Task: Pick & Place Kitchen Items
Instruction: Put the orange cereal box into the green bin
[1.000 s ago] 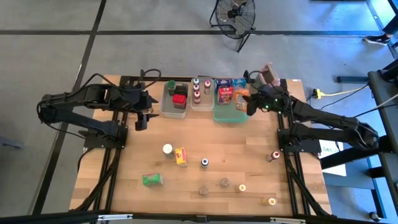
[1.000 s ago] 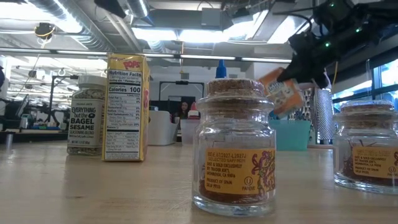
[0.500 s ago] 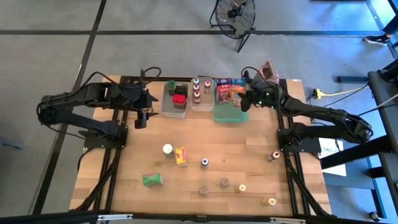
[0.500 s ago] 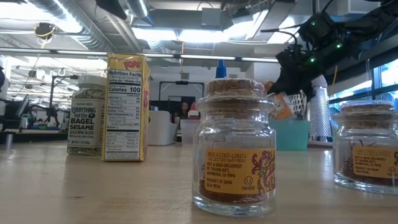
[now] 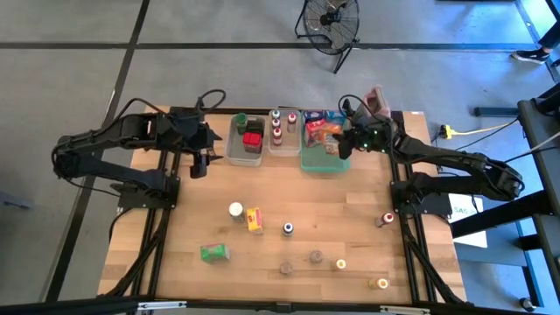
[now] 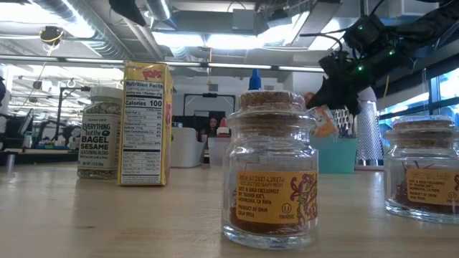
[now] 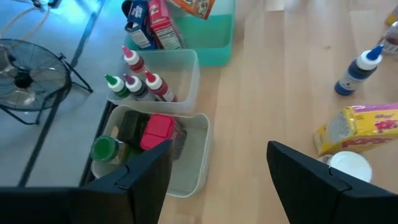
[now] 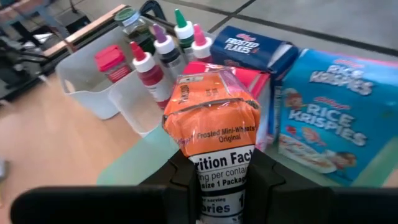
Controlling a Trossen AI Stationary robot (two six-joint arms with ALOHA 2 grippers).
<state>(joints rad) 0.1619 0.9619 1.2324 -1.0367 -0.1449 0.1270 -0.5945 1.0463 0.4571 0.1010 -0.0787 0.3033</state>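
Orange cereal box (image 8: 214, 134) clamped in right gripper (image 8: 217, 180) over green tray (image 5: 320, 163); left gripper (image 7: 217, 171) wide.

Right pincer (image 8: 217, 180) grips, arm outstretched; left pincer (image 7: 214, 171) gapes, arm bent.

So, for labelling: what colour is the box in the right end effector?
Orange box, clearest in the right wrist view.
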